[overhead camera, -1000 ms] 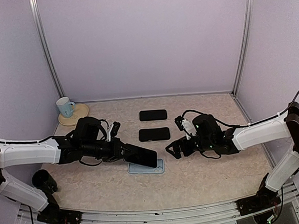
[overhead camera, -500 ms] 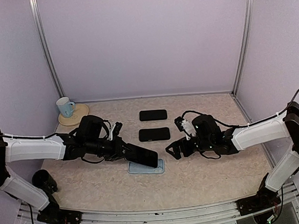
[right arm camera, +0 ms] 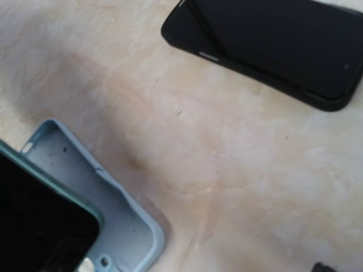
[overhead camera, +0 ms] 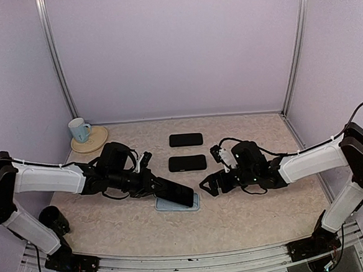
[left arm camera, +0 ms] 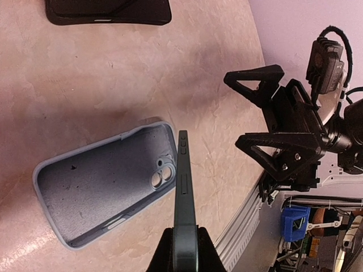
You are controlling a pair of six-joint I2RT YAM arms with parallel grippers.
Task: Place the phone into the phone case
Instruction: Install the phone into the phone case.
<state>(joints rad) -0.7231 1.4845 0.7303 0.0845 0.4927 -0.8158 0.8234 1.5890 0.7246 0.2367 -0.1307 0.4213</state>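
Pale blue phone case (left arm camera: 96,190) is lying right under your left fingers (left arm camera: 211,258), which are pinching the dark phone (left arm camera: 184,187) edge-on above it. Your right fingers (left arm camera: 286,153) are hanging wide open alongside, empty.

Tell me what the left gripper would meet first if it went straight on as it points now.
Probably the blue phone case, reached by the phone the left gripper holds; depth is unclear.

We see a robotics lab booth: lilac wall panels (overhead camera: 175,49) in aluminium posts (overhead camera: 297,47) enclose a marbled tabletop (overhead camera: 249,215), with a left arm (overhead camera: 47,179) and right arm (overhead camera: 311,161) bolted at its near edge.
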